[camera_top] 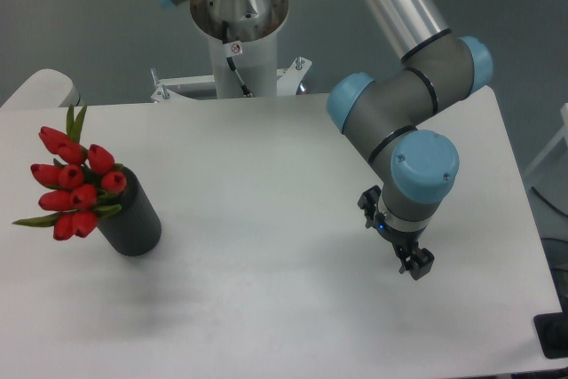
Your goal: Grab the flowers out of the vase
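item one, the flowers: we count a small bunch of red tulip buds with green leaves, seated in the mouth of the vase and leaning toward the left edge of the counter. item two, the vase: a plain matte black cylinder, standing on the left part of the counter, its top largely hidden by the blooms. item three, the tool: it hangs low over the right part of the counter, well apart from the vase, pointing downward and a little toward the front; it is small and dark in this view, so we cannot tell whether its fingers stand apart or together, and we see nothing held in it. item four, the arm: grey links with blue caps, folded above the tool, reaching in from the mast behind the counter. status, as we judge it: the task stands at its opening step, the approach; the flowers are untouched and in the vase. what the next move calls for, in our reckoning: a long travel leftward across the counter, a turn of the wrist so the fingers can straddle the bundle, fingers parted before arrival, a grip near the gathered stems or just under the buds, then a lift along the vase's axis so the vase is not dragged or tipped.
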Controlling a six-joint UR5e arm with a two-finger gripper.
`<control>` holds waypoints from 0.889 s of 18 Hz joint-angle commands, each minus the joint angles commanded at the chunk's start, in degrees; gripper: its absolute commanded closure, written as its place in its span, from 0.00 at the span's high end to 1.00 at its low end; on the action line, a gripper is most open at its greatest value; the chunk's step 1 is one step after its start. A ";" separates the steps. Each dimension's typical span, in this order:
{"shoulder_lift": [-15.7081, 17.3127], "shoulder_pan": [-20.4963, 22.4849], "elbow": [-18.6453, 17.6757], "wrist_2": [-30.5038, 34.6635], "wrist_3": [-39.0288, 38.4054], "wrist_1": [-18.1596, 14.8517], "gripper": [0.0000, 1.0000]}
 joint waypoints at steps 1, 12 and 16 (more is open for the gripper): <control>0.00 0.00 0.00 0.00 0.00 0.00 1.00; 0.79 -1.23 -1.58 -0.61 -1.75 0.00 1.00; 2.02 -2.46 -2.55 -4.20 -2.63 0.00 1.00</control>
